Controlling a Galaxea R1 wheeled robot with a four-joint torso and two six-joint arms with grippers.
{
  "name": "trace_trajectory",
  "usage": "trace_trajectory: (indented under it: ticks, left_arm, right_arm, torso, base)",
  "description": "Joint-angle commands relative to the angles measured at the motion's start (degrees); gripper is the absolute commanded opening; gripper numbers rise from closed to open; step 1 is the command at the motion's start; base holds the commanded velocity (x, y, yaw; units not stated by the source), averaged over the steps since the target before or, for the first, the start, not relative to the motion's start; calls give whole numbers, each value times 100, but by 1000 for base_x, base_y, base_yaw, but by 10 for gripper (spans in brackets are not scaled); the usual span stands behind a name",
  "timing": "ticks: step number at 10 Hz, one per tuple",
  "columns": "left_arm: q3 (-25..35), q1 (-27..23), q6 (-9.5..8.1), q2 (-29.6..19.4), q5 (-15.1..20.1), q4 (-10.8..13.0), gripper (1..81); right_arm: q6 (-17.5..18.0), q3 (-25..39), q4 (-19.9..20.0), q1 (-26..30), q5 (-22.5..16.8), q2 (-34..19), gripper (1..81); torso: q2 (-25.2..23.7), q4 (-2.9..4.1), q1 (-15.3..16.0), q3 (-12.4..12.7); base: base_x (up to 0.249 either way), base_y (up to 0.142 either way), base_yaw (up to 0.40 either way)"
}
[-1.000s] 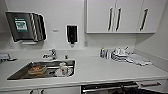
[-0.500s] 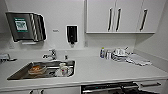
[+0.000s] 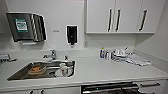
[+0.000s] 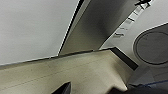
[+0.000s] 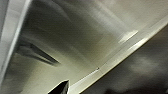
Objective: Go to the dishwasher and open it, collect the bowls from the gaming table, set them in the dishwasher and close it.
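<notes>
**A:** So where's it at? The head view has the robot parked at a kitchen surface (image 3: pixel 100 70), with a sink (image 3: pixel 42 71) holding a few dishes and white cabinets (image 3: pixel 112 16) up top.

**B:** The dishwasher (image 3: pixel 110 88) is right below the surface's edge, just a dark strip with a control panel at the bottom of the head view. Looks like its top edge, so I'd guess the door is cracked or tilting out, but can't swear to it.

**A:** The right wrist view has brushed steel (image 5: pixel 75 45) up close, so that arm seems to be at the door.

**B:** Agreed. Tool state? Cannot tell for either one, the fingers just don't read.

**A:** So we're at step one. Bowls and gaming table are all left to do, plus loading and closing.
</notes>
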Motion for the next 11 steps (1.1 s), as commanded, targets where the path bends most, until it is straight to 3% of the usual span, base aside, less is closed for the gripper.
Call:
trace_trajectory:
  ticks: [1, 11]
  left_arm:
    - [-139, -324, -26, -203, -7, -42, 811]
    - [-139, -324, -26, -186, -7, -34, 811]
  right_arm:
    - [-326, 131, -387, -203, -1667, 126, 811]
    - [-396, 122, -431, -352, -1667, 214, 811]
  torso:
    - [0, 0, 2, 0]
    - [0, -2, -13, 2]
  base:
    - [0, 0, 0]
    - [-71, 0, 0]
